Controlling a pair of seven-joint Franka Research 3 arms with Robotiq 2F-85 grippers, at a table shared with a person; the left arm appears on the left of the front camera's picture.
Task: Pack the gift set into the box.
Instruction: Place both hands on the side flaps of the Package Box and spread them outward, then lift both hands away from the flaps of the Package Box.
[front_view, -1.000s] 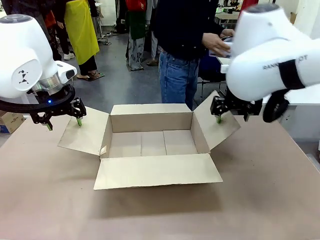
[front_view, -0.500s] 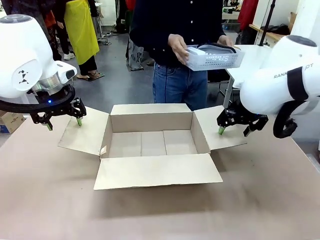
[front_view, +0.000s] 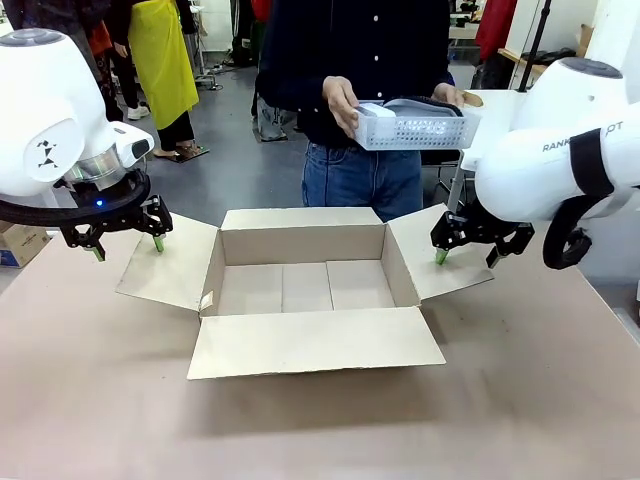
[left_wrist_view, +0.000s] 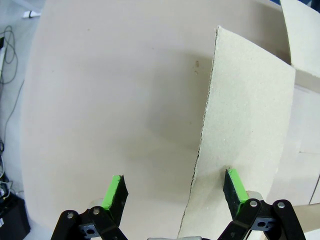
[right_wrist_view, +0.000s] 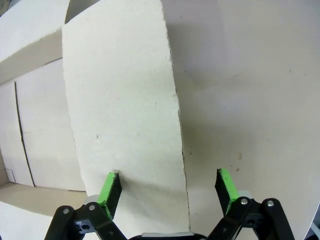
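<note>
The left hand (front_view: 128, 249) gapes wide, gripping nothing, and straddles the outer edge of the left flap (front_view: 165, 265) of the box (front_view: 300, 243). The right hand (front_view: 466, 258), equally wide and empty, straddles the right flap (front_view: 447, 268). The box sits open on the table (front_view: 100, 400). Beyond it, a person (front_view: 350, 60) holds the grey basket (front_view: 415, 128) in the air.

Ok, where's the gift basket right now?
In the front view the grey basket is in the person's hands at the far side, right of centre, raised above and behind the open box, not yet inside.
</note>
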